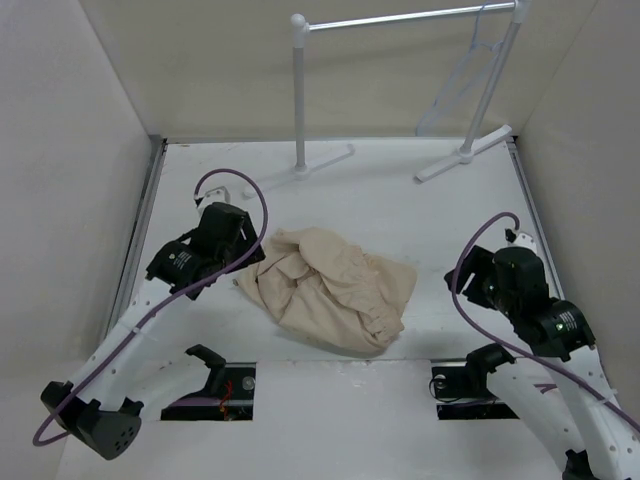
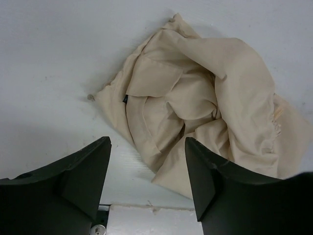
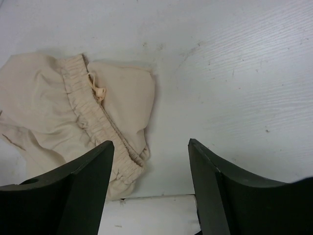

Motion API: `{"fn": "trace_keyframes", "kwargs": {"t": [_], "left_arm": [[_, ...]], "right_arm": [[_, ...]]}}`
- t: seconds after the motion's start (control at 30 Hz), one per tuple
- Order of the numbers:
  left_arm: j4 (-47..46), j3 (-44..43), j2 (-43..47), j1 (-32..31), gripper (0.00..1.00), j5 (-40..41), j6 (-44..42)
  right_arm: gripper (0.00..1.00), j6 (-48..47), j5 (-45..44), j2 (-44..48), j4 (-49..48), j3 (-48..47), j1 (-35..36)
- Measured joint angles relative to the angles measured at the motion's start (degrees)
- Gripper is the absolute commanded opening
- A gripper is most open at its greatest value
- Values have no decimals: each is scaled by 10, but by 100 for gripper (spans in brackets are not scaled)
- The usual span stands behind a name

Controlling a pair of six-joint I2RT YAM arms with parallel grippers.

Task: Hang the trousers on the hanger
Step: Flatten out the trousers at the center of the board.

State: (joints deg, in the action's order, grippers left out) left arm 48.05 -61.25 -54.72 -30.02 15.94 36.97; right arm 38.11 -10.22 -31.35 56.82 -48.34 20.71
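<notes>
The trousers (image 1: pixel 330 290) lie crumpled mid-surface (image 1: pixel 430 215), between the 2 arms. The left jaws stand parted and empty, just beside the heap's left edge. The right jaws, also parted and empty, sit apart from its waistband end. The hanger (image 1: pixel 452 82) hangs on the rack (image 1: pixel 299 95) at the back.

The trousers (image 1: pixel 325 290) lie on the table (image 1: pixel 400 200) between the two claws. They are just ahead and right of the left claw (image 2: pixel 146 147), and ahead and left of the right claw (image 3: pixel 151 147). Far beyond both, the hanger (image 1: pixel 455 85) hangs on the rack (image 1: pixel 299 95), toward the right claw's side.
</notes>
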Motion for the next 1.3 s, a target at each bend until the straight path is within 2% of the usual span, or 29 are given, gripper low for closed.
{"fn": "trace_keyframes", "kwargs": {"t": [0.07,0.13,0.17,0.2,0.23,0.27,0.3,0.37,0.43,0.5,0.57,0.6,0.7,0.83,0.93,1.07,1.1,1.2,1.23,1.3], "left_arm": [[0,1,7,3,61,-10,0],[-1,10,21,7,60,-20,0],[-1,18,31,10,58,-25,1],[0,29,43,13,52,-31,3],[1,40,54,16,43,-36,5],[3,54,67,18,31,-40,7],[6,69,80,21,23,-43,10],[19,100,108,24,12,-51,16],[35,127,135,29,11,-56,26],[50,157,158,37,19,-63,42],[56,191,174,44,34,-80,61],[54,209,178,44,41,-92,71],[36,262,178,45,58,-130,103],[-5,317,173,46,62,-167,143],[-57,339,152,45,62,-185,166],[-145,357,94,35,61,-197,189],[-171,361,73,33,61,-199,195],[-241,372,11,26,56,-204,209],[-263,374,-12,24,51,-205,213],[-313,372,-51,19,35,-216,225]], "right_arm": [[68,0,2,4,8,-1,0],[60,0,3,11,17,-2,0],[48,-1,4,15,22,-3,0],[27,-2,6,19,28,-3,0],[14,-2,9,24,33,-3,0],[9,1,13,29,38,-2,0],[7,7,17,33,42,-2,0],[9,18,30,40,47,9,6],[23,35,43,42,49,28,23],[41,54,52,47,50,53,45],[56,75,63,50,51,78,69],[59,87,68,50,47,91,85],[65,122,85,42,22,132,146],[66,161,93,-20,-40,165,229],[63,179,97,-78,-104,185,265],[53,191,104,-138,-179,207,264],[49,193,107,-149,-197,210,260],[21,189,113,-183,-235,211,245],[13,187,113,-194,-244,211,240],[8,183,112,-207,-250,205,233]]}}
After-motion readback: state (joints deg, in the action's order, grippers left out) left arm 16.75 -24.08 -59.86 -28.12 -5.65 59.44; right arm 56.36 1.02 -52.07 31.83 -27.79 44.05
